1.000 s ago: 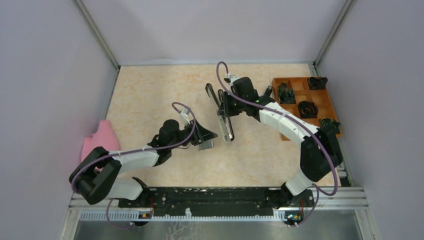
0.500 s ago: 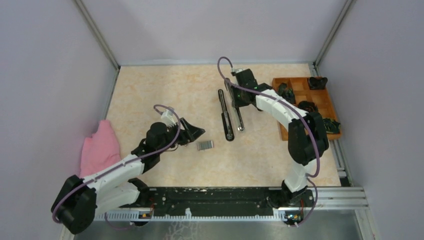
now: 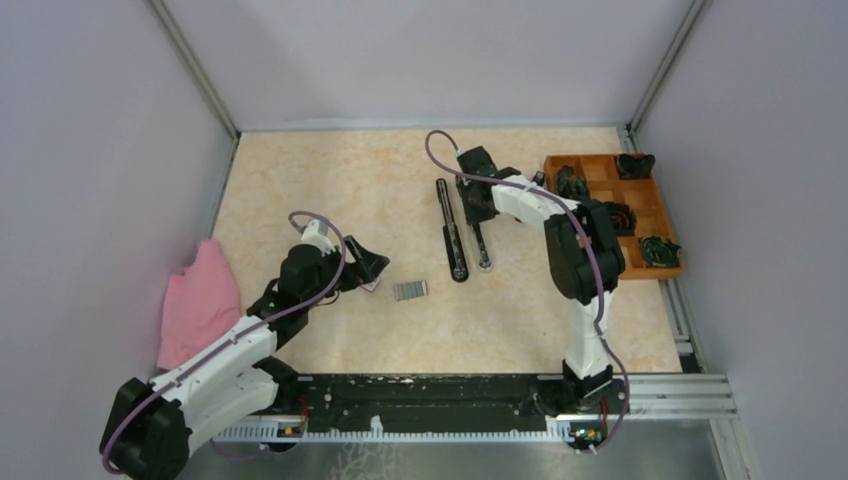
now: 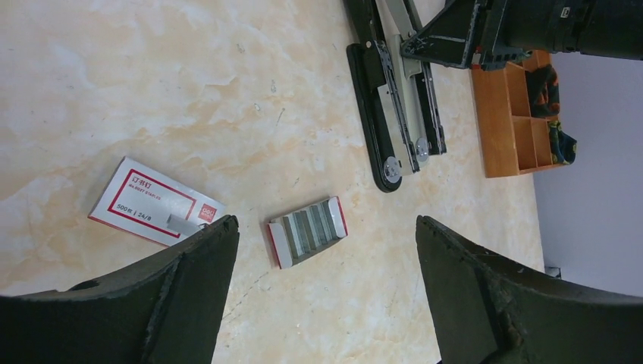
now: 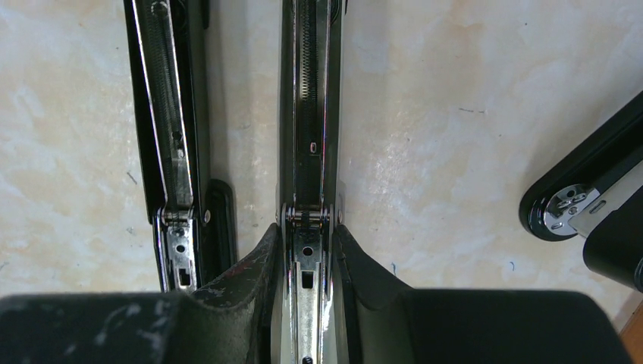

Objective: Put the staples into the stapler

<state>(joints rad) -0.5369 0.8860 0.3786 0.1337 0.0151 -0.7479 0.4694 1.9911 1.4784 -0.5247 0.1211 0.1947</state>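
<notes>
so the right gripper (image 5: 307,236) is clamped on the metal rail of an opened-out stapler (image 3: 457,235). The staples (image 4: 307,229) sit on the tabletop (image 3: 320,190) just left of the stapler's near end, with the left gripper (image 3: 366,268) spread wide beyond them

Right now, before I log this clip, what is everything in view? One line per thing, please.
staplers: three, black and silver, two opened out mid-table towards the far side, one by the wooden organiser
staples: one block, silvery-grey, in the box tray
box tray: one, white with red ends, on the table nearer than the staplers
box sleeve: one, white with red border, flat, left of the box tray
cloth: one, pink, left table edge
wooden organiser: one, orange-brown, far right
small dark items: four visible, in organiser compartments, too small to name
table: one, beige marbled
left gripper: black, jaws open, empty
right gripper: black, jaws shut on one opened-out stapler's silver rail
</notes>
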